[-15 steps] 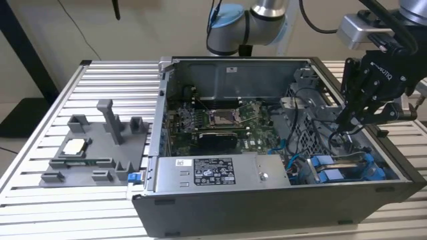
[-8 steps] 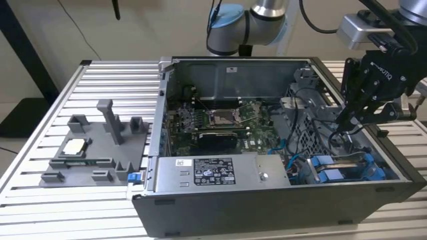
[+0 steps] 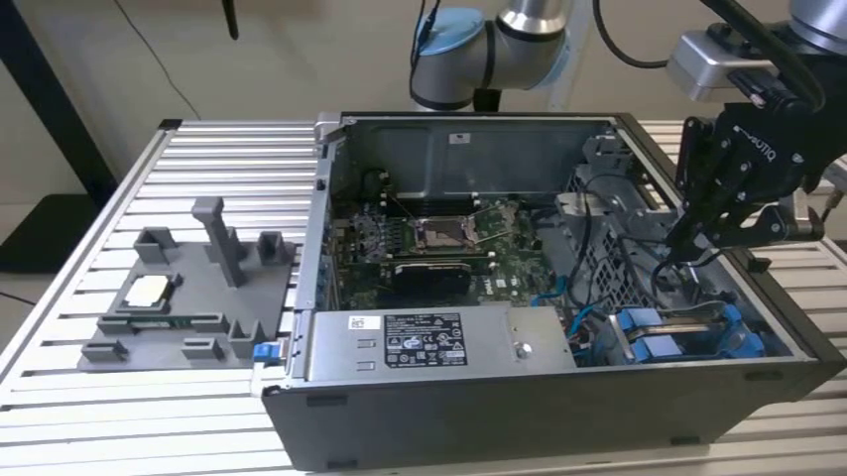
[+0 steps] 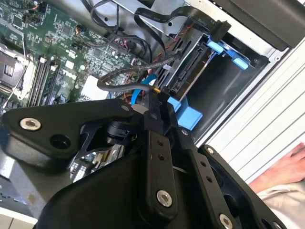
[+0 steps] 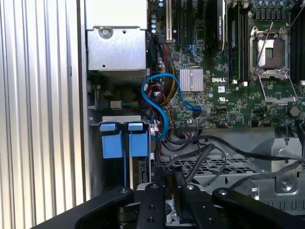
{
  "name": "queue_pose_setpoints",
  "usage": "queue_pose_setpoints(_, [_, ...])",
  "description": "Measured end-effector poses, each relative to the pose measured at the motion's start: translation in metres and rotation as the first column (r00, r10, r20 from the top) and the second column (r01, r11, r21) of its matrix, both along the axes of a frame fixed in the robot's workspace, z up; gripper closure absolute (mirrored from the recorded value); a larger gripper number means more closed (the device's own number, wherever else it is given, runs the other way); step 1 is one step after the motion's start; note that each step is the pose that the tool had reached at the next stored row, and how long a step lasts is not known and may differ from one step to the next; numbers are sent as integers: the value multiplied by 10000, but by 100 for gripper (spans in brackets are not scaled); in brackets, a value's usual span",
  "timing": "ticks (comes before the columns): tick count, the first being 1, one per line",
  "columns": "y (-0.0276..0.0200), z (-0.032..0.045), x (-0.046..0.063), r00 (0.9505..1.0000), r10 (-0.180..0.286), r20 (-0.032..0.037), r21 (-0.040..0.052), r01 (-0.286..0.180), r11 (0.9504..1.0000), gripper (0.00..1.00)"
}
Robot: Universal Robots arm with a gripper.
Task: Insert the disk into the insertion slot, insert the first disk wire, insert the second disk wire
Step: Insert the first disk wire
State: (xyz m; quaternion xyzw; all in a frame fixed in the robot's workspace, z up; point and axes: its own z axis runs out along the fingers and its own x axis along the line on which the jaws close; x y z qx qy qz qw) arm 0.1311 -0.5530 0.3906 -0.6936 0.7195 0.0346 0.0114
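Your gripper [image 4: 157, 98] sits nearest the lens in both wrist views, a matt black metal linkage with round bolt heads. Its fingers [image 4: 157, 119] are drawn narrow and pinch the end of a black wire [image 4: 125, 71], a thin cord that loops away over the motherboard [image 3: 437, 238]. Just past the fingertips is the disk [image 4: 189, 71], standing on edge in the insertion slot [image 3: 688, 332] with its dark connector edge facing the gripper and smooth blue plastic tabs at both ends. Room here is tight. Loose black wires and a glossy blue cable [image 5: 159, 105] crowd the motherboard side, and a grey perforated metal cage [image 5: 214, 164] lies just beside the gripper. The case [image 3: 530, 426] wall runs close behind the slot. In the exterior view the gripper reaches down inside the open dark grey case at the exterior view's right, above the slot. A labelled grey power-supply box [image 3: 437, 342] lies beside the slot toward the exterior view's left. The case rests on a ribbed aluminium table [image 3: 212, 159], with open slats either side. A grey moulded fixture plate [image 3: 185, 297] sits apart from the case at the exterior view's left. A person's hand [image 4: 286, 164] lies on the slats outside the case wall.
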Motion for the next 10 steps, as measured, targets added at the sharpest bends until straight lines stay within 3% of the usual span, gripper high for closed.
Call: queue_pose_setpoints(10, [0, -34, 0, 10000, 0, 0, 0, 0, 10000, 81])
